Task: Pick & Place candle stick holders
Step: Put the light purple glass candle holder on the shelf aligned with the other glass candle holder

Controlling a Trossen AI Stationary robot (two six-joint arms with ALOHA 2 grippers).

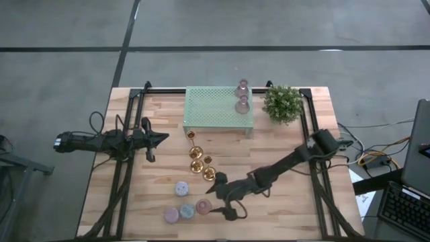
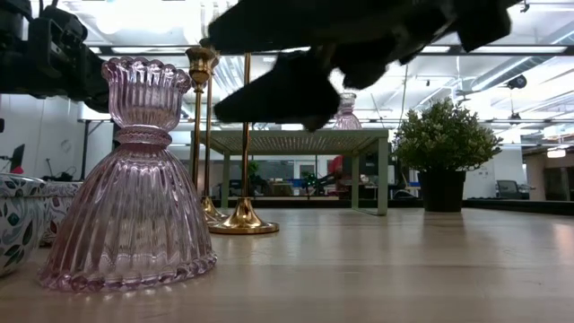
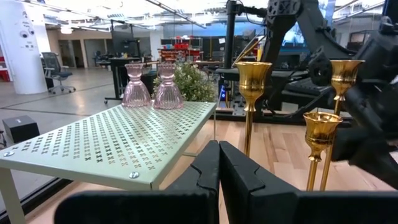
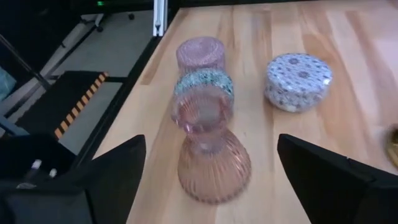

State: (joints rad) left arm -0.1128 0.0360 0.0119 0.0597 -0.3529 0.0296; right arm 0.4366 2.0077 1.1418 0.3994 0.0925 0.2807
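Now right end effector (image 4: 208, 168) gapes toward glass holder (image 4: 208, 149).

Bright overhead glare — blurred edges

Open hand (image 4: 211, 180) faces upright pink glass holder (image 4: 210, 152).

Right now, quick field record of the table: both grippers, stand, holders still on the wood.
right gripper: open, fingers pointing at the pink glass holder near the front edge; not closed on it
left gripper: shut, idle at table left
mint stand: two glass holders on top
gold holders: standing mid-table
squat round holders: front, beside the pink glass one
plant: back right
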